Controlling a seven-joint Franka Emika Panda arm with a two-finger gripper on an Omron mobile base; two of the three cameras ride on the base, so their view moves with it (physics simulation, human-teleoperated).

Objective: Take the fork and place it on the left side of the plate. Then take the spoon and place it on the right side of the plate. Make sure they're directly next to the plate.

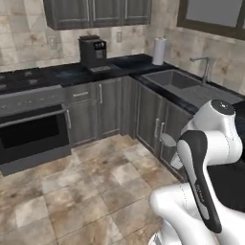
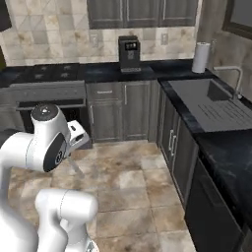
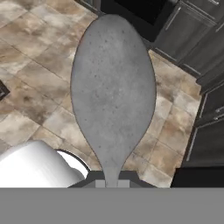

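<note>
L base view: my gripper (image 1: 168, 139) hangs over the floor by the cabinets; R base view: a thin handle, prob. the spoon (image 2: 75, 165), slants down from it; hand view: jaws pinched on the spoon, bowl pointing straight ahead.

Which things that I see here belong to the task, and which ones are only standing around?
For the job:
- spoon, bowl outward, held in the shut gripper

Just about:
- coffee machine
- paper towel roll
- sink
- oven
</note>
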